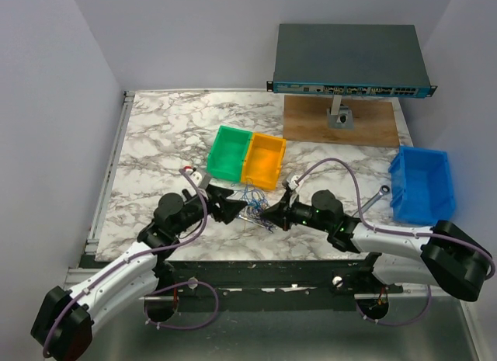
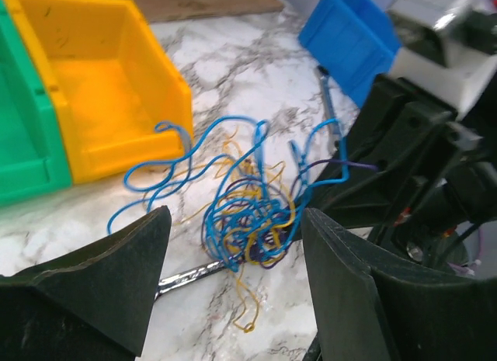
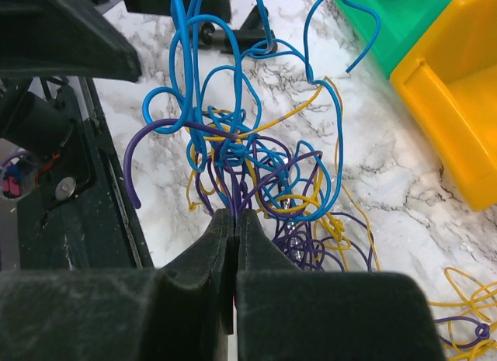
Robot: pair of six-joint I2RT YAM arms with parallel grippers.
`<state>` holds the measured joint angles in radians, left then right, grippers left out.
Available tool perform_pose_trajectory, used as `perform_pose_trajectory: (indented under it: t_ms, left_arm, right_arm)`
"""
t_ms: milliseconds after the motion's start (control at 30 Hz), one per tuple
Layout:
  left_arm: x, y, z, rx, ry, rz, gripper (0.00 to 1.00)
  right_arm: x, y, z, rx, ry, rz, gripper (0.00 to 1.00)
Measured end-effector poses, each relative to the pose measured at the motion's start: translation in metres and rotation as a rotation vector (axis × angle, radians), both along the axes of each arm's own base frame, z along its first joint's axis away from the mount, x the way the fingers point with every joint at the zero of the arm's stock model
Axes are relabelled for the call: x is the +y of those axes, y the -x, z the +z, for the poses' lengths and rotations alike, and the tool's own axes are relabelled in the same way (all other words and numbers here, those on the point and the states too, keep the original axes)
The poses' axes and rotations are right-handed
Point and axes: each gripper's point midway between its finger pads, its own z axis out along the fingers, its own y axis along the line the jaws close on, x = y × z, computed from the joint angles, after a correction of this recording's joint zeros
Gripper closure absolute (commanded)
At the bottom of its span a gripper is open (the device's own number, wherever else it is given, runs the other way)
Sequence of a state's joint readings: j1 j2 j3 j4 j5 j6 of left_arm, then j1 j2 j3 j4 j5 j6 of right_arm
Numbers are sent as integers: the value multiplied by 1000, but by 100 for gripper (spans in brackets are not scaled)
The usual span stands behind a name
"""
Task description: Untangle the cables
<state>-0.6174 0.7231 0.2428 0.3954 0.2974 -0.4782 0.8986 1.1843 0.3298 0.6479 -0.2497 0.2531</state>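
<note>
So, from the top, the cables [image 1: 253,199] hang bunched above the marble surface [image 1: 163,136] just in front of the yellow bin [image 1: 264,161], with the left gripper [image 1: 238,209] and right gripper [image 1: 265,214] close in on them. Left wrist view: jaws wide apart, tangle between them, near the yellow bin's front corner. Right wrist view: jaws pressed together, clamped on purple strands of the cables.

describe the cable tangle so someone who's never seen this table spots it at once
On the marble table, find the yellow bin beside the green bin. Just in front of it, toward the arms, between the left pincer and right pincer, hangs the cable tangle: hair-thin blue, yellow and purple loops, far thinner than the arms' purple hoses.
</note>
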Motion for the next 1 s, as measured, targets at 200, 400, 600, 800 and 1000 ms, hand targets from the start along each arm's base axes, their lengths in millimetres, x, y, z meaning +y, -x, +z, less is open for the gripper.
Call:
perform_pose_trajectory:
  t_ms: [200,400,600,800,1000]
  left_arm:
    - [0,13,26,-113,81,-48,41]
    - [-8,3,9,-44,39,-54,51]
    - [-24,-5,-7,49,-5,-97,100]
    - [-7,-22,0,47,-20,48,100]
    - [60,-47,5,57,4,435,100]
  right_arm:
    - [2,5,-8,22,18,30,99]
    - [4,8,-10,31,21,55,99]
    - [5,9,-10,33,20,61,99]
    - [-13,-21,-8,18,42,-155,99]
    - [-81,-78,13,-20,14,-681,99]
